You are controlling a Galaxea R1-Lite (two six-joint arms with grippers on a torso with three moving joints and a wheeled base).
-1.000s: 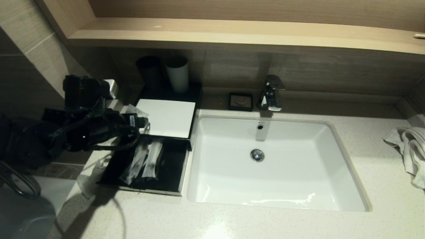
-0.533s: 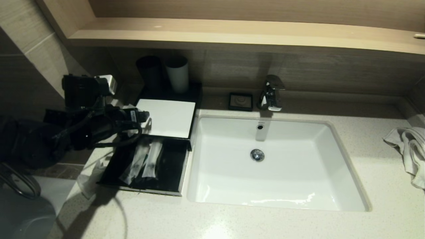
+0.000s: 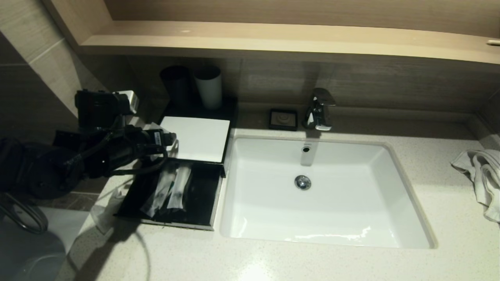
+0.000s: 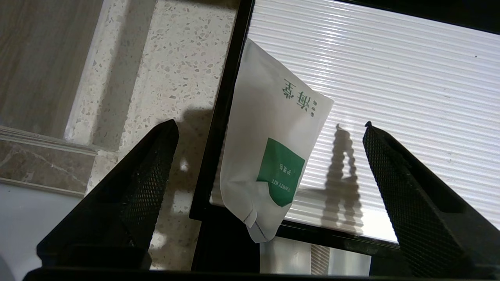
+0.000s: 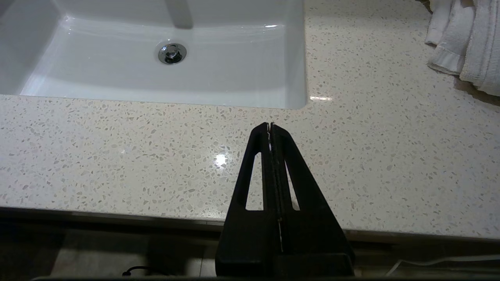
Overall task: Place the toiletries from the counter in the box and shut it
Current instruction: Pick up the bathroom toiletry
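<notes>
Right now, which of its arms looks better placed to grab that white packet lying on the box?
The left. Its left gripper hangs open right over the packet on the box's white panel. The right gripper is shut, parked at the counter's front edge, across the basin.

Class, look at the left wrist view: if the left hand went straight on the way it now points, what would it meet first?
Most likely the short white packet with the green label, lying across the box edge between the open fingers of the left hand. Depth is unclear.
</notes>
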